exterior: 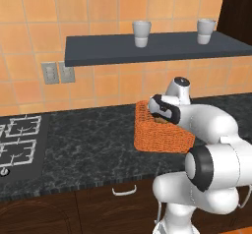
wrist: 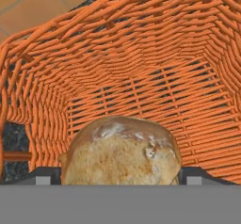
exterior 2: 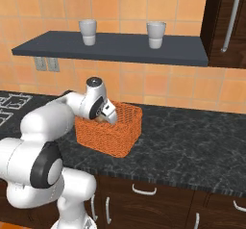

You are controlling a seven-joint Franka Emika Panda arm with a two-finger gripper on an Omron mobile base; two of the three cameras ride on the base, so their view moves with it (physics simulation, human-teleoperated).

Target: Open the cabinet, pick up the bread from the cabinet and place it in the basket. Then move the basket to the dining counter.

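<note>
The orange wicker basket (exterior: 162, 140) (exterior 2: 116, 137) (wrist: 141, 53) stands on the black speckled counter (exterior: 93, 144) (exterior 2: 192, 136). My gripper (exterior: 162, 118) (exterior 2: 106, 117) (wrist: 121, 176) reaches down into the basket, tilted. It is closed on the golden-brown bread (wrist: 122, 152), holding it between its fingers (wrist: 47, 176) near the basket's rim. The arm hides most of the bread in both base views. The dark wood cabinet (exterior 2: 226, 21) (exterior: 238, 12) hangs at the upper right, and its door with the long handle looks closed. The dining counter is out of view.
A dark wall shelf (exterior: 147, 48) (exterior 2: 110, 47) above the basket carries two white cups (exterior: 141, 33) (exterior 2: 156, 34). A gas stove (exterior: 17, 142) lies at the left. Drawers with pale handles (exterior: 124, 190) (exterior 2: 144, 190) run under the counter's front edge.
</note>
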